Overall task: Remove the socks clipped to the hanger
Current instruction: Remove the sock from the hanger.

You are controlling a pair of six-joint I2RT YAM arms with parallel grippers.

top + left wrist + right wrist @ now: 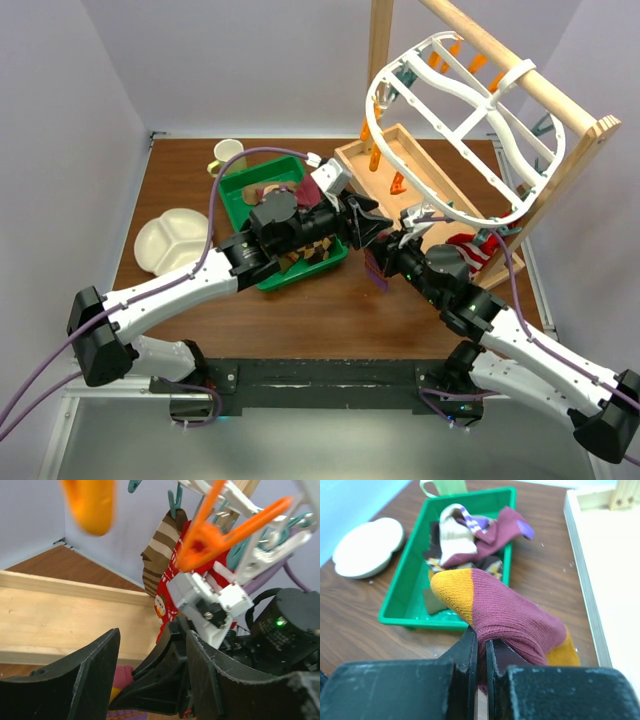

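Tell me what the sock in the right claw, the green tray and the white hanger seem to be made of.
Maroon sock: soft knitted fabric, matte; fine ribbed stitches show, with mustard toe and heel.
Green tray: probably moulded plastic, smooth with a slight sheen on its rim.
Hanger: likely white plastic, smooth and evenly coloured ribs.

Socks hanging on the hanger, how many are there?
2: a brown striped sock and a red sock beside it, in the left wrist view. More may be hidden.
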